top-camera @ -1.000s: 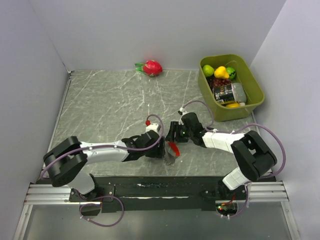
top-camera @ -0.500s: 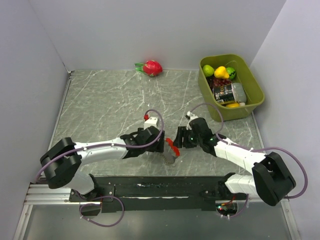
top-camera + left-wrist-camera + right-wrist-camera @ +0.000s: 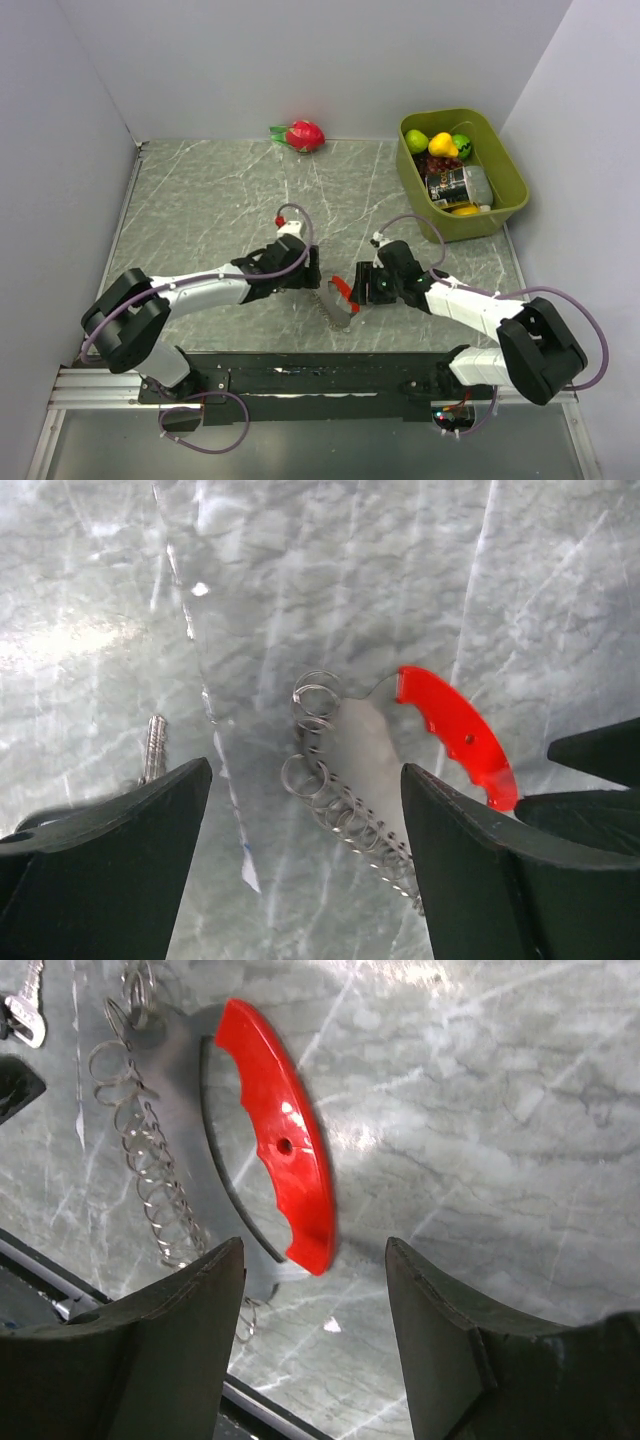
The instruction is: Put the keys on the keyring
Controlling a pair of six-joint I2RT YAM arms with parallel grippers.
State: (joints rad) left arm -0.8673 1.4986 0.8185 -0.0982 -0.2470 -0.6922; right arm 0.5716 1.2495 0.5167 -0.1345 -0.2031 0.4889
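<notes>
The keyring (image 3: 344, 291) lies flat on the marble table between both arms: a red crescent (image 3: 455, 730) (image 3: 280, 1130) joined to a string of thin silvery rings (image 3: 340, 800) (image 3: 150, 1180). One small silvery key (image 3: 25, 1015) lies apart from it on the table, and shows in the left wrist view as a thin metal piece (image 3: 153, 748) by the left finger. My left gripper (image 3: 310, 270) (image 3: 305, 775) is open over the ring string, holding nothing. My right gripper (image 3: 360, 285) (image 3: 313, 1250) is open, the crescent's lower tip just beyond its fingertips, untouched.
A green bin (image 3: 510, 170) with fruit and a can stands at the back right. A red dragon fruit (image 3: 303, 134) lies by the back wall. The table's near edge and black rail (image 3: 320, 375) run close below the keyring.
My left gripper has opened wider and drawn back up and to the left, off the keyring. The right gripper has shifted lower, to the crescent's right side. The keyring now lies free on the table.
</notes>
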